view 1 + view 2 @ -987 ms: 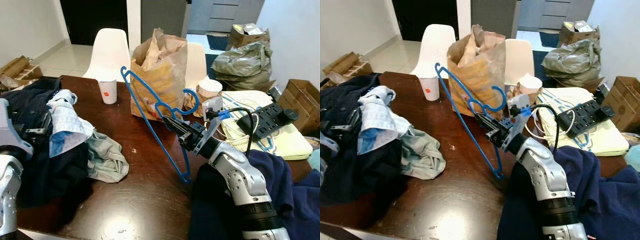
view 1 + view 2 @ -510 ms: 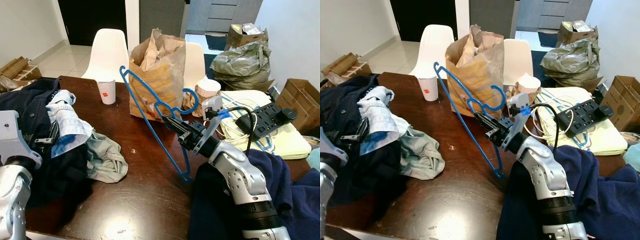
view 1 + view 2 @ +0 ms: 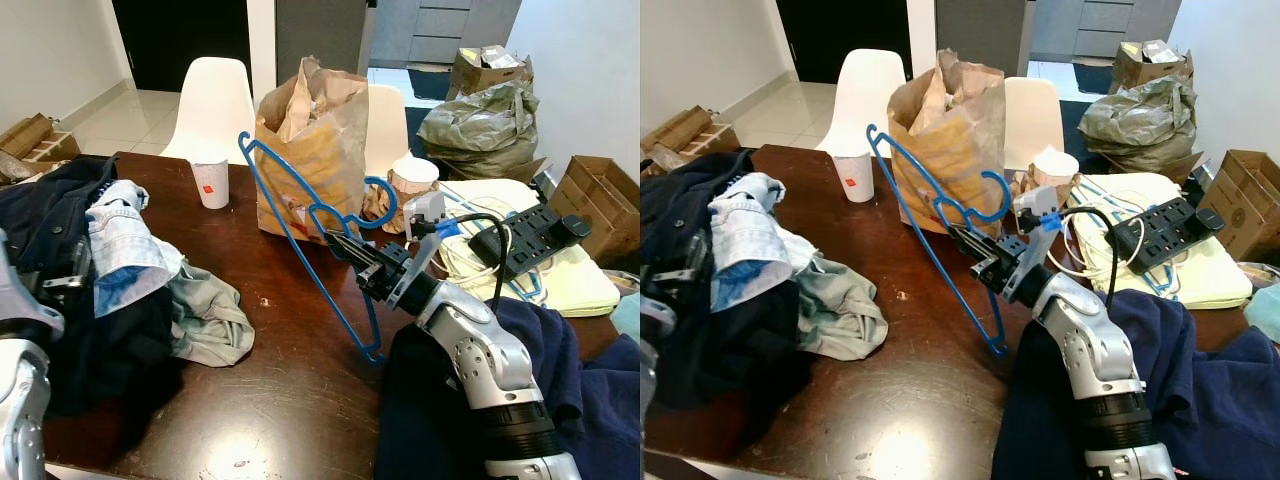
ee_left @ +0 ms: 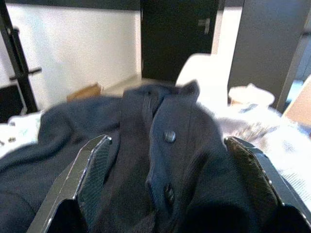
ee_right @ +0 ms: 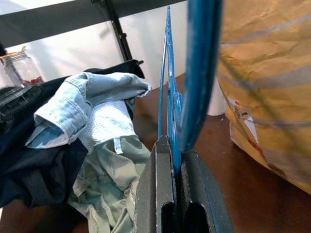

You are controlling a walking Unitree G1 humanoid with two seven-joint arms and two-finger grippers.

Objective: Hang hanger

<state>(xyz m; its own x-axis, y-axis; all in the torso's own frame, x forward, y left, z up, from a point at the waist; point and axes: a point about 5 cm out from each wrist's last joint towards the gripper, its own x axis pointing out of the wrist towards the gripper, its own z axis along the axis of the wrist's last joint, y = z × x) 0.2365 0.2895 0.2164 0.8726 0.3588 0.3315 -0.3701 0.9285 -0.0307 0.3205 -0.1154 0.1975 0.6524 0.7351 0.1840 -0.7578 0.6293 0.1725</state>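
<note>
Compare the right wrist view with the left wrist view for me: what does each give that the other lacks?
Right wrist view: the right gripper shut on the blue hanger, the brown paper bag beside it, a pale green garment on the dark table.

Left wrist view: the left gripper open, hovering over a dark navy buttoned garment, with a white chair behind.

Both: the heap of clothes, including dark navy fabric.
</note>
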